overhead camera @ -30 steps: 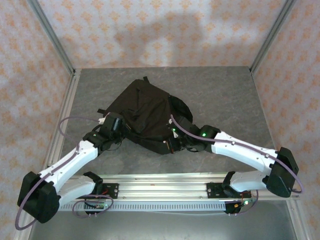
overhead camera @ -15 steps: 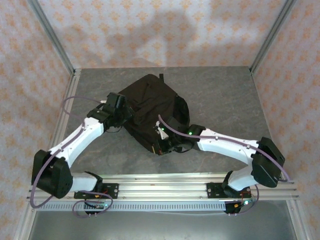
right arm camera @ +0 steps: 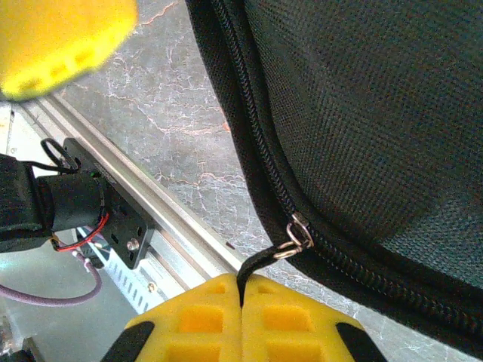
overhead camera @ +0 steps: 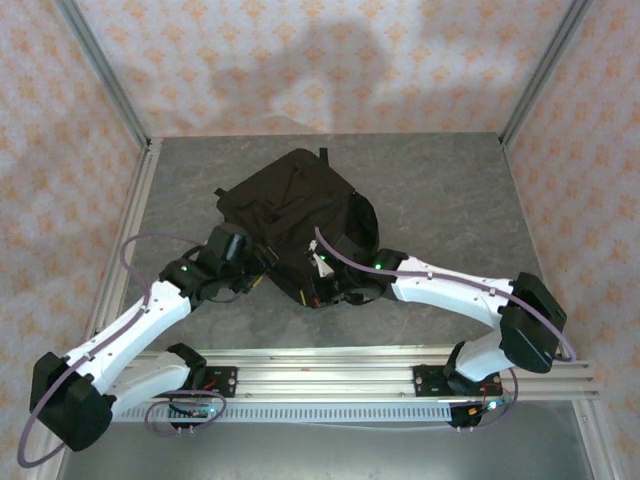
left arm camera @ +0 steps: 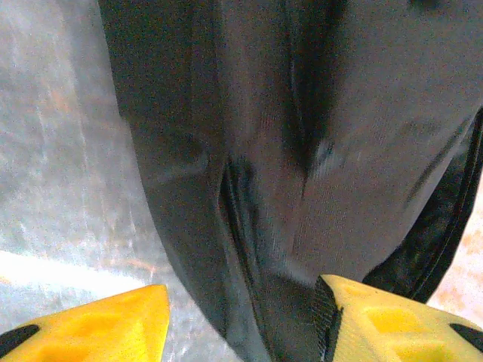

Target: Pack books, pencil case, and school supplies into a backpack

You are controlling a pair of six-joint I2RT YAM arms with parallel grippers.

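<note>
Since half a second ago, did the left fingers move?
Yes. In the top view the left fingers slid back down the backpack's left side, toward the rail at the near edge.

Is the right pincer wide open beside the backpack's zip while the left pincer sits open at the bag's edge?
Not quite: the right pincer is shut, pinching the zip's pull cord on the backpack, as the right wrist view shows. The left pincer is open.
</note>
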